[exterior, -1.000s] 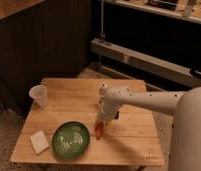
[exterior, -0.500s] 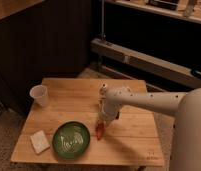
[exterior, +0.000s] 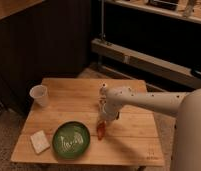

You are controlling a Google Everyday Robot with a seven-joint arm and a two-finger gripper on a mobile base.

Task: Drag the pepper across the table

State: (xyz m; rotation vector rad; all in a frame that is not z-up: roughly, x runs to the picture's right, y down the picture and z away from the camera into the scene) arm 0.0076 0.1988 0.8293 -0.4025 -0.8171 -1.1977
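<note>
The small red-orange pepper (exterior: 100, 130) lies on the light wooden table (exterior: 69, 95), just right of the green plate (exterior: 71, 140). My gripper (exterior: 103, 121) hangs at the end of the white arm that reaches in from the right. It stands directly over the pepper's upper end and seems to touch it. The gripper's body hides the pepper's top.
A white cup (exterior: 39, 95) stands at the table's left edge. A pale sponge-like block (exterior: 40, 142) lies at the front left corner. Dark cabinets and a metal rail stand behind the table.
The gripper and the pepper have hardly moved, staying next to the plate's right rim.
</note>
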